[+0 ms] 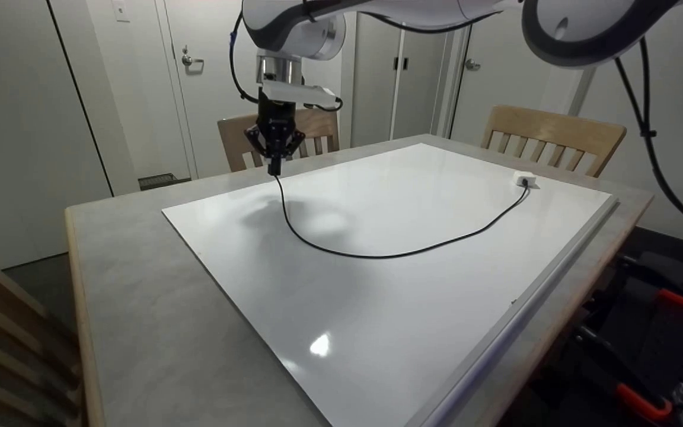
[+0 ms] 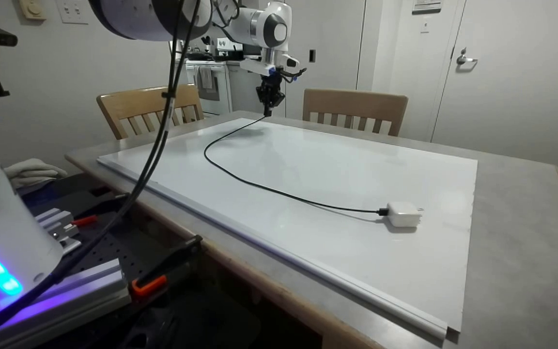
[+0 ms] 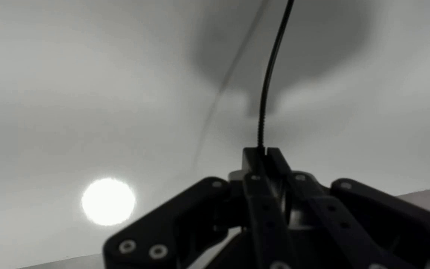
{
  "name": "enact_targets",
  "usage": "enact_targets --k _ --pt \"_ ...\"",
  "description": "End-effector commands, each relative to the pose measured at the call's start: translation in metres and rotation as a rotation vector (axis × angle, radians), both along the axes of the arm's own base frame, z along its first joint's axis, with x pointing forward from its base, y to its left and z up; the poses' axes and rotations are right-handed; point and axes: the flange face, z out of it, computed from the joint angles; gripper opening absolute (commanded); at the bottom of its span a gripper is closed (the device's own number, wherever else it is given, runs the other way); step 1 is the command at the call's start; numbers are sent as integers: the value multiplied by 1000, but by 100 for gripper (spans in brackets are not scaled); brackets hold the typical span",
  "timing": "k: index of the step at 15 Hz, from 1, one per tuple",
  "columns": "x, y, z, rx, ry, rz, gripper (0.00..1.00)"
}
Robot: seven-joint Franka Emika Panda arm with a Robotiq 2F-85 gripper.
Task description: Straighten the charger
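The charger's black cable (image 1: 371,257) runs in a wide bend over a white board, and it also shows in an exterior view (image 2: 259,185). One end plugs into a white plug block (image 2: 402,214), which also appears in an exterior view (image 1: 524,178). My gripper (image 1: 274,169), also in an exterior view (image 2: 267,112), is above the board near its far edge from the block. In the wrist view my fingertips (image 3: 262,151) are shut on the cable's other end, and the cable (image 3: 269,71) leads away from them. The pale grey connector is not visible.
The white board (image 1: 424,332) lies on a grey table (image 1: 140,296), with a raised rail (image 2: 279,257) along one long edge. Wooden chairs (image 1: 555,133) stand round the table. Clamps with orange handles (image 2: 149,286) sit by the robot base.
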Motion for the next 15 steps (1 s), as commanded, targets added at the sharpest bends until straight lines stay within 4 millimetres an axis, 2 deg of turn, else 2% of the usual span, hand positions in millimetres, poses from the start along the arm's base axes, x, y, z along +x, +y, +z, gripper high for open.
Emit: enact_targets --k 1,5,15 --pt "-7 10 4 33 19 132 2" --pt "-10 25 -2 34 -2 293 2" --pt "-9 36 -5 3 -89 673 2"
